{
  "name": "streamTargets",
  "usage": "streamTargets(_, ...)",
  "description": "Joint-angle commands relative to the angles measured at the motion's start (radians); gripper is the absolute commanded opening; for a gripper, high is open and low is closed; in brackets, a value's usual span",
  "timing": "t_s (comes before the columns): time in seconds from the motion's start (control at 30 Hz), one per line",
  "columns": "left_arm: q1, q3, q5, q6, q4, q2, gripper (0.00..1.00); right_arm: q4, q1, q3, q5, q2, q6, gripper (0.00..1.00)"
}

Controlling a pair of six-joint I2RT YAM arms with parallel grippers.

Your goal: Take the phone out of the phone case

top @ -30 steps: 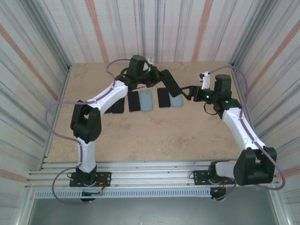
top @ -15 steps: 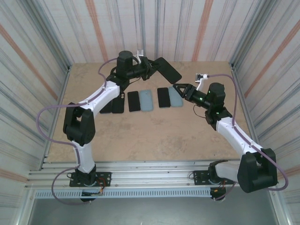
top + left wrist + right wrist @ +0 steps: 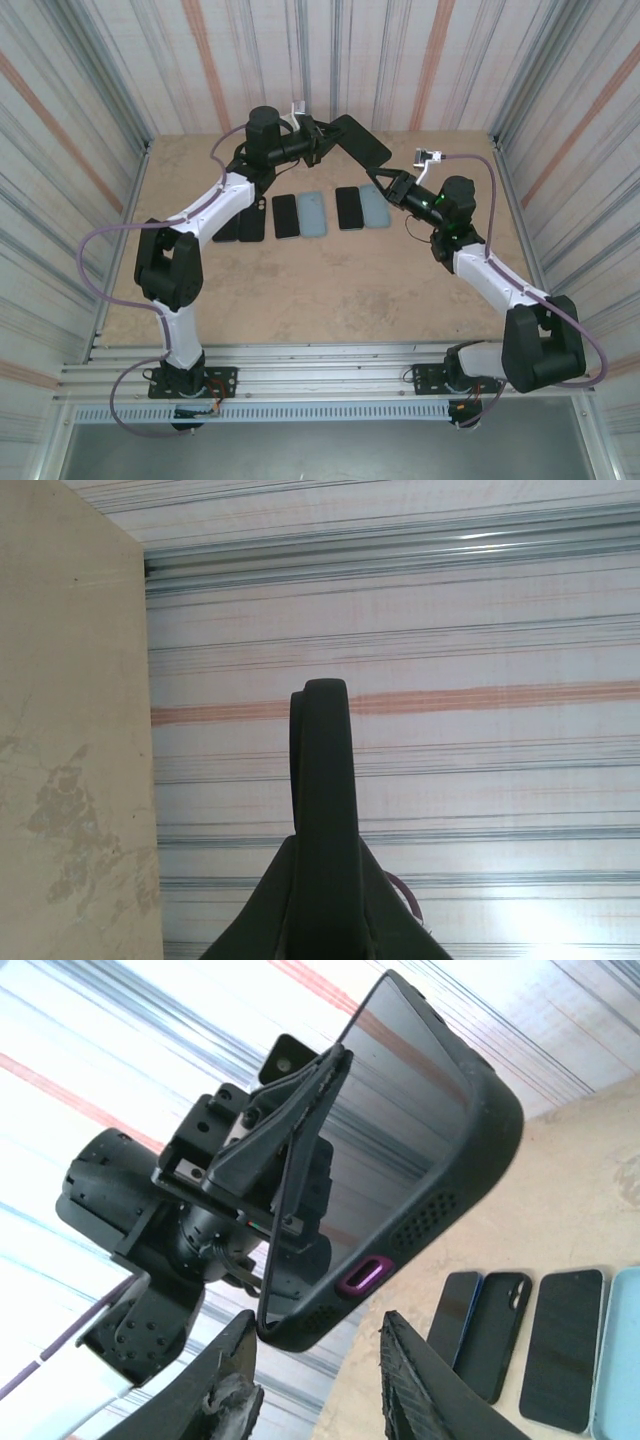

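Hidden or unclear: in the left wrist view the phone (image 3: 322,810) shows edge-on, and the frame cuts off the fingers at its base. In the overhead view the left arm covers part of the two leftmost slabs in the row (image 3: 300,215) on the table (image 3: 330,290), so I cannot firmly tell which are phones and which are empty cases.

Count: one phone held aloft over the far side of the table, in its case (image 3: 470,1160). Six slabs lie flat side by side, four dark and two pale blue.

The left gripper (image 3: 318,140) is clamped on the cased phone, one finger on the screen and one on the back. The right gripper (image 3: 380,178) has its jaws apart, flanking the phone's lower corner. I cannot tell if they touch it.

The case is matte black with rounded corners, dotted perforations and a purple-rimmed port slot. The screen is glossy and mirrors the striped, corrugated walls (image 3: 400,60).
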State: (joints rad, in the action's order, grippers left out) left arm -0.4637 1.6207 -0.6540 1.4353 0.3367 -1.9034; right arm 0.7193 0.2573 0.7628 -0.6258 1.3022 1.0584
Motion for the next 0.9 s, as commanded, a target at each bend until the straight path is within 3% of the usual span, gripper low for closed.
streamTargets(0.0,0.007,0.007,-0.033,0.034,0.086,0.083,0.10,0.059,0.005,0.024,0.003,0.019,0.038,0.32)
streamTargets(0.37,0.007,0.013,-0.035,0.065,0.110,0.088,0.09,0.106,0.002,0.044,-0.007,0.054,0.071,0.17)
streamTargets(0.7,0.005,0.028,-0.036,0.110,0.128,0.098,0.08,0.103,-0.015,0.041,-0.025,0.075,0.068,0.12)
streamTargets(0.87,0.002,0.035,-0.045,0.183,0.173,0.095,0.07,0.002,-0.027,0.056,-0.041,0.081,0.002,0.09)
